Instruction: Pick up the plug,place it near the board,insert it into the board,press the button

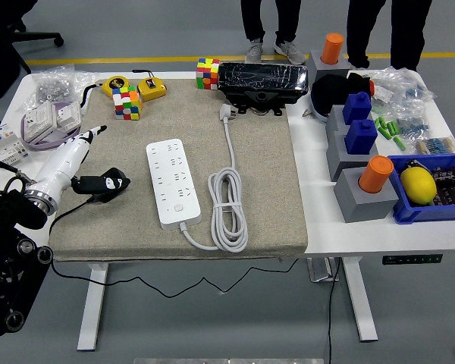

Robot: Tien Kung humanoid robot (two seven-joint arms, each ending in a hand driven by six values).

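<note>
Illumination even and bright, from overhead. Shadows soft and short beneath the worktop (364, 227) and its legs. Mild glare on the black wrapped case (262, 80). Focus sharp centrally; slight softness and barrel distortion toward edges.

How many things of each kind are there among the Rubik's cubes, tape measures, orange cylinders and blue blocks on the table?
Rubik's cubes: 2
Yellow tape measures: 2
Orange cylinders: 2
Blue blocks: 2
Total: 8
</note>
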